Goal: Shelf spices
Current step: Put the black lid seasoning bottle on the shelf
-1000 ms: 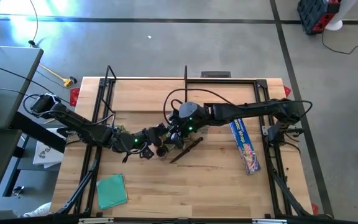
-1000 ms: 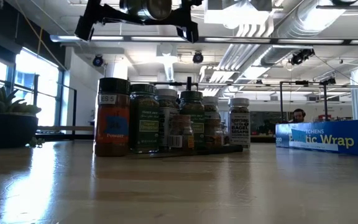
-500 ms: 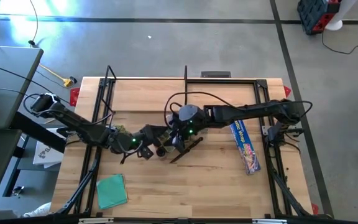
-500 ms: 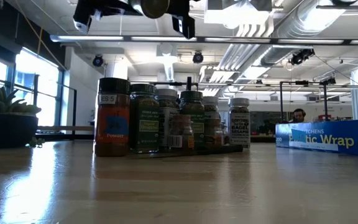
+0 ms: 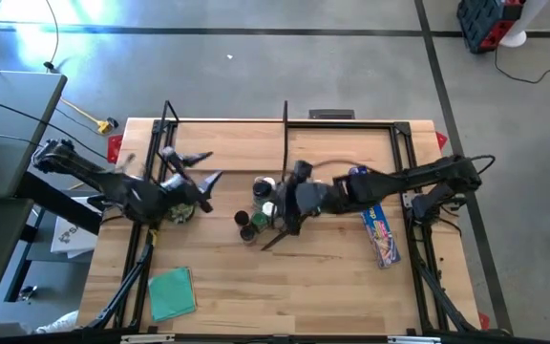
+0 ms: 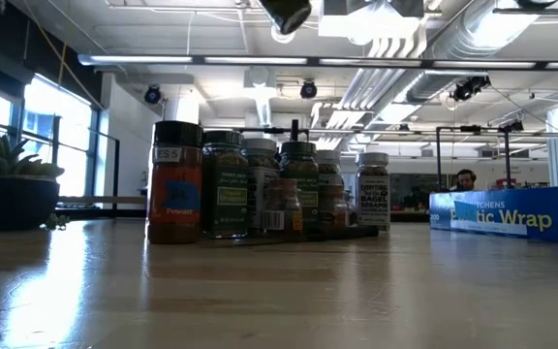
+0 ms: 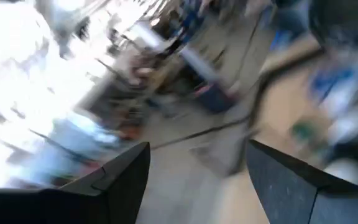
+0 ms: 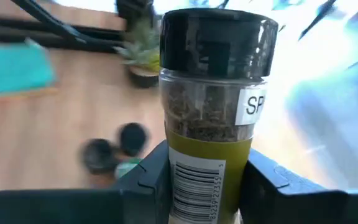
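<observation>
Black-capped spice jar [image 8: 211,118] between right fingers [image 8: 151,177]

— Where are your spices?
— Jars [image 6: 269,189] clustered upright mid-table, black, green and white caps. One black-capped jar [image 8: 213,106] with a green label is clamped in your right gripper [image 8: 204,180].
— Shelf?
— Plank [image 5: 246,143] along the far edge.
</observation>
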Tool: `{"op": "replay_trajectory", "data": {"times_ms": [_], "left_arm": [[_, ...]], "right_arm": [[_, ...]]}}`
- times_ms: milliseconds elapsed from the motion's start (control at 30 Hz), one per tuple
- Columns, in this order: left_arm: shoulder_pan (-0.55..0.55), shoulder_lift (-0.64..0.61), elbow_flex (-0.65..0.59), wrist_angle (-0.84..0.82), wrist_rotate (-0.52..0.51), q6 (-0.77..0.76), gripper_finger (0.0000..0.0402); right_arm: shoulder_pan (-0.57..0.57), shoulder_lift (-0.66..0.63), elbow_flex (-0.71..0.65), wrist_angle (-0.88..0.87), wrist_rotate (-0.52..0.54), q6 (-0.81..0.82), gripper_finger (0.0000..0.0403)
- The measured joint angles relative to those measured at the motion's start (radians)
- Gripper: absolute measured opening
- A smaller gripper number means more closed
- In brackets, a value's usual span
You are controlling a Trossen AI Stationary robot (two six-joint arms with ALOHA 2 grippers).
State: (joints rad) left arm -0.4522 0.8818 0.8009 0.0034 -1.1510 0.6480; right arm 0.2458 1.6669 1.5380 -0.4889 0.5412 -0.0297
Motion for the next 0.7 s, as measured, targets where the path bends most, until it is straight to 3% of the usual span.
{"op": "replay_trajectory", "data": {"times_ms": [167,267,433,700], "left_arm": [[0.051,-0.114,0.000,-0.101,0.404,-0.555,0.0259],[0.069,-0.114,-0.001,-0.102,0.546,-0.727,0.0259],[0.072,-0.057,-0.002,-0.105,0.562,-0.770,0.0259],[0.073,0.045,-0.003,-0.088,0.461,-0.762,0.0259]], "right_arm": [[0.069,0.061,0.001,0.092,0.411,-0.302,0.0124],[0.077,0.119,0.001,0.221,0.593,-0.517,0.0124],[0.074,0.217,0.001,0.449,0.738,-0.848,0.0124],[0.062,0.305,0.001,0.663,0.757,-1.233,0.0123]]}}
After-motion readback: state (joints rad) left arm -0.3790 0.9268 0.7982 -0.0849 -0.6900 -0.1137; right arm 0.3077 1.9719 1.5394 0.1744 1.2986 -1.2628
